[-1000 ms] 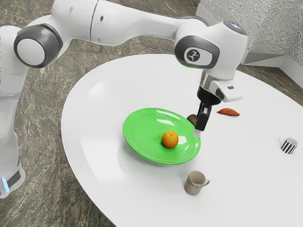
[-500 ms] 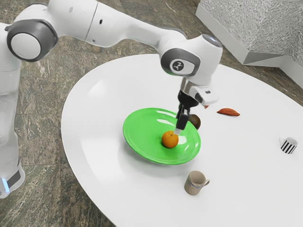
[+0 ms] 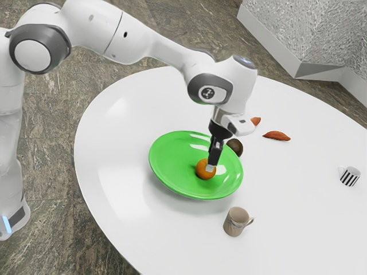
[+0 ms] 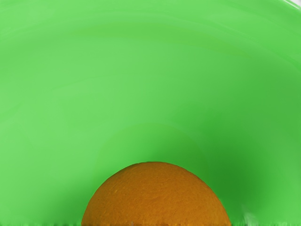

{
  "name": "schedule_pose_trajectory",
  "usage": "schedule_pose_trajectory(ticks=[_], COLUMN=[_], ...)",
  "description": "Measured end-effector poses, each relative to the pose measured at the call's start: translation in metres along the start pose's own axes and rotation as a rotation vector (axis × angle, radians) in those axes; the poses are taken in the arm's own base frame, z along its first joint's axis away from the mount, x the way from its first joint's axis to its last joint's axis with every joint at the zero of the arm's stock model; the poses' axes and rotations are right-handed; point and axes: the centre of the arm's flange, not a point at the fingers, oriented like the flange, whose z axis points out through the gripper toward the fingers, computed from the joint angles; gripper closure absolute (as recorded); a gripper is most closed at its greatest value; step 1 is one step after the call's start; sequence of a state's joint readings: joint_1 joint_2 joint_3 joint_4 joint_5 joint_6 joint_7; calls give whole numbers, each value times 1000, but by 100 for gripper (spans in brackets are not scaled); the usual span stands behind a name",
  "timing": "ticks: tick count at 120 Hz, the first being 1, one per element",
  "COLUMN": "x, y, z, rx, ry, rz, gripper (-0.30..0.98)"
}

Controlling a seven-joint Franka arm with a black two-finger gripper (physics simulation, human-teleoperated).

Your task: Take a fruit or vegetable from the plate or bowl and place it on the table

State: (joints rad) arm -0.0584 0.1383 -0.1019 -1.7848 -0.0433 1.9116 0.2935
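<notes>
White table (image 3: 123, 106), stony floor (image 3: 57, 229). My fingers (image 3: 211, 167) are at the orange (image 4: 155, 197) on the plate (image 3: 175, 157) — how wide, I can't tell. The exterior view adds a mug (image 3: 234, 223) near the plate.

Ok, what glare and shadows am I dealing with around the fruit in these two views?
Exterior view: white glare patches on the glossy green round plate, some close to the round orange fruit; a soft grey shadow below the plate and a pale sheen on the white round table. Wrist view: darker green shading on the plate beside the fruit.
</notes>
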Motion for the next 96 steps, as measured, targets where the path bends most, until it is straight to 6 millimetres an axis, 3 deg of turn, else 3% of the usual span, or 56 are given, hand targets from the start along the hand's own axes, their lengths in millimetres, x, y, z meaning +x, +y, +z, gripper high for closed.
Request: schedule_pose_trajectory(ticks=[22, 79, 96], x=[-11, -10, -10], y=[3, 9, 9], z=[5, 32, 33], rx=[5, 3, 5], ry=[8, 0, 2], rz=[10, 40, 42], gripper=[0, 0, 26])
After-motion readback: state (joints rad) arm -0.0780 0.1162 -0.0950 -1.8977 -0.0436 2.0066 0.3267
